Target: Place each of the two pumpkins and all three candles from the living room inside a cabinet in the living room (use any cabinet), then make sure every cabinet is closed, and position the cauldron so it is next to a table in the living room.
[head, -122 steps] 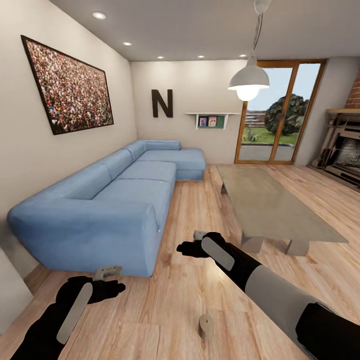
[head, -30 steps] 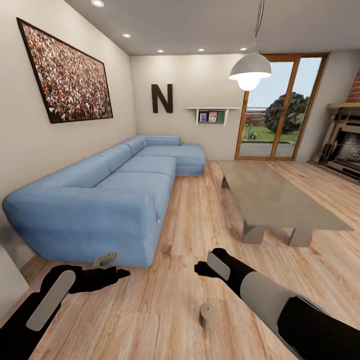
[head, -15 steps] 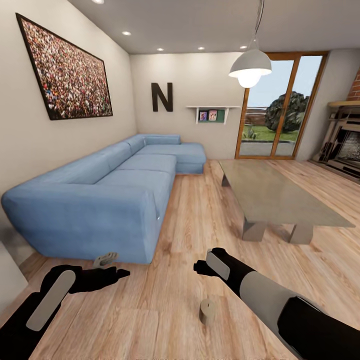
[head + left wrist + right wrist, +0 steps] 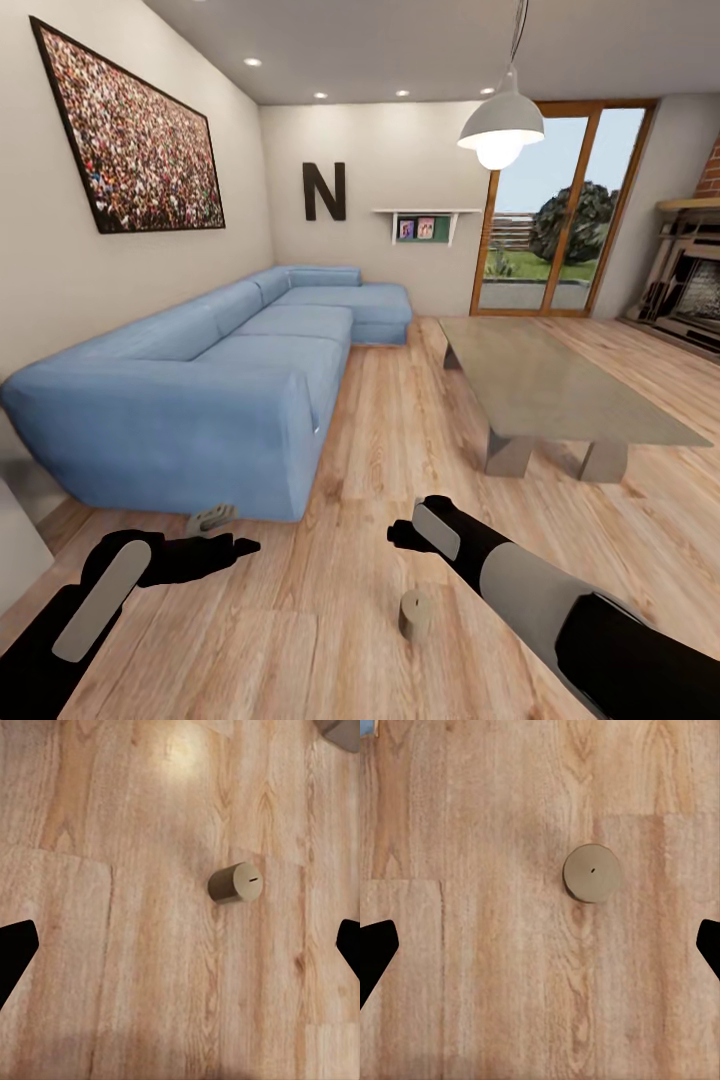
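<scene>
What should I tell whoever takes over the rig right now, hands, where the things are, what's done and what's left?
Left hand: open, empty, low over the floor by the sofa end.
Right hand: open, empty, hovering above the floor.
One candle stands upright on the planks just in front of the robot, nearer the right hand; both wrist views look down on it.
The table is ahead on the right, its top bare.
Done: nothing that can be seen from here.
Left: pick up this candle, find the other two candles, both pumpkins, the cabinet and the cauldron, then store, close and place.
</scene>
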Tool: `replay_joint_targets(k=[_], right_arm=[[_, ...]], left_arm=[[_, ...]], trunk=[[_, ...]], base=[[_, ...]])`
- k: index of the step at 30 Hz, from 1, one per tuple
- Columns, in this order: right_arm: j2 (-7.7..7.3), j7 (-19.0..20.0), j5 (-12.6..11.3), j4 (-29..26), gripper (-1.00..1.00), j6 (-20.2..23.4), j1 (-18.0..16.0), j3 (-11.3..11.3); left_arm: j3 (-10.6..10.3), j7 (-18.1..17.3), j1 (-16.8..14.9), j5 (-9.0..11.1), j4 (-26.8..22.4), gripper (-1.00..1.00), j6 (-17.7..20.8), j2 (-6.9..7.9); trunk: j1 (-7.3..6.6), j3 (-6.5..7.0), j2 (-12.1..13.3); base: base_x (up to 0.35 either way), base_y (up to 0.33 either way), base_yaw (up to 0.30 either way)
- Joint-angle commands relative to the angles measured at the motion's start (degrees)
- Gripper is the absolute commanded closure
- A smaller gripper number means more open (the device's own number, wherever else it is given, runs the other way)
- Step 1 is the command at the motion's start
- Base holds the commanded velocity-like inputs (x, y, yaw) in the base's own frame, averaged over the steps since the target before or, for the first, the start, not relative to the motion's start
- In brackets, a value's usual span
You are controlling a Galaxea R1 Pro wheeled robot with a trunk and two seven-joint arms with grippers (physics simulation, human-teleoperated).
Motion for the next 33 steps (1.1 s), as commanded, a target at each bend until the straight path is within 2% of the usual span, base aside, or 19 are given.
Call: replay_joint_targets(k=[1,16,25,33], right_arm=[[-0.03,-0.43,-0.51,-0.07,-1.00,0.07,-0.06,0.36],[-0.19,-0.44,-0.65,0.75,-1.00,-4.31,-0.05,0.32],[-0.04,-1.43,-0.67,1.36,-1.00,-4.23,0.00,0.41],[0.14,-7.65,-0.60,3.62,-1.00,-4.04,0.00,0.38]], left_arm=[[-0.10,0.60,-0.04,0.62,-0.05,-1.00,0.07,0.05],[-0.19,0.55,-0.04,0.70,-0.75,-1.00,0.07,-0.04],[-0.19,0.58,-0.04,0.70,-0.76,-1.00,0.07,-0.11],[-0.19,0.57,-0.04,0.68,-0.83,-1.00,0.07,-0.13]], trunk=[[0.22,-0.24,-0.44],[3.51,-2.94,-6.46],[5.49,-4.55,-10.07],[7.24,-5.99,-13.28]], base=[[0.000,0.000,0.000],[0.000,0.000,0.000],[0.000,0.000,0.000],[0.000,0.000,0.000]])
